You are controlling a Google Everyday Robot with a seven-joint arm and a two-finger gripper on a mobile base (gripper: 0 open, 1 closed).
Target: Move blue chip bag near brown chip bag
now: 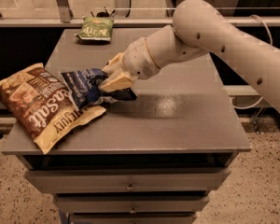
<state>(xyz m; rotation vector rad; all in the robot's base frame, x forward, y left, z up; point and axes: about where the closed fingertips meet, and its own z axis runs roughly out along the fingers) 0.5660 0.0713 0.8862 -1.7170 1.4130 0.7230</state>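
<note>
The blue chip bag (87,86) is a small crinkled navy bag with white lettering. It is at the left middle of the grey table (177,120), low on the top, with its left edge overlapping the brown chip bag (37,104). The brown bag is large, dark brown and tan-yellow with white lettering, and lies flat at the table's left front corner. My gripper (113,77) reaches in from the upper right and is opening to let go of the blue bag's right end.
A small green bag (94,28) lies at the table's far left edge. The table has drawers below its front edge (130,186). A rail and dark gap run behind the table. My white arm (214,36) spans the right half.
</note>
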